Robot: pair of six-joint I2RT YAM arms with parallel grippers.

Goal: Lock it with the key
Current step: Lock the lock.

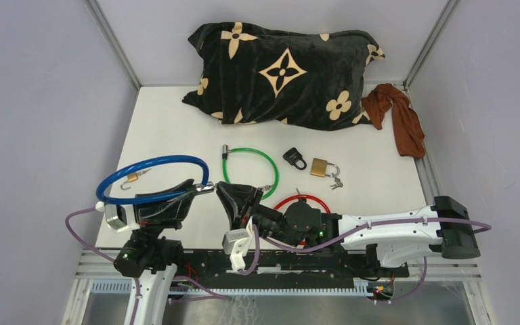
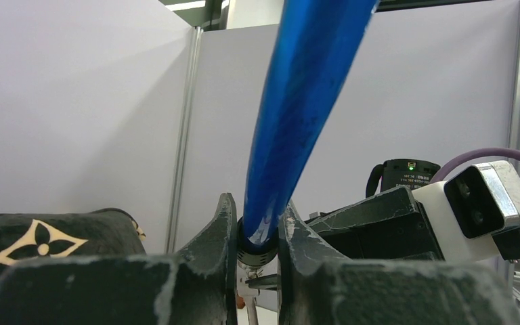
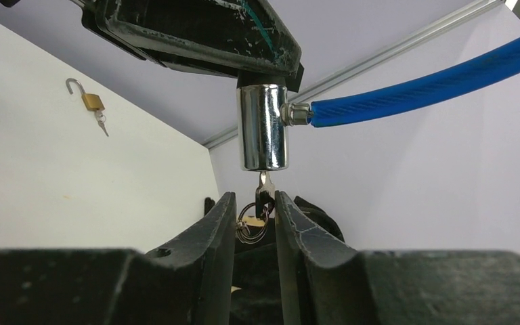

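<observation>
Left gripper (image 2: 257,233) clamps chrome cylinder (image 3: 262,128) of stiff blue cable lock (image 1: 152,161) above white table's (image 1: 176,128) near edge; right gripper (image 3: 254,203) narrow around small, slick metal key (image 3: 263,183), contact unclear, so best pinch its flat head.

Bright cables on a white table (image 1: 169,128), with a dark patterned pillow (image 1: 284,74) behind.
The cable lock (image 1: 156,161) is glossy blue with a mirror-chrome cylinder (image 3: 262,127). The green cable (image 1: 250,149) and red cable (image 1: 302,197) are plain. One padlock (image 1: 295,158) is black, and the brass padlock (image 1: 321,166) is golden. The pillow is black with cream flowers and four-pointed stars. The cloth (image 1: 399,118) is rust brown.
</observation>
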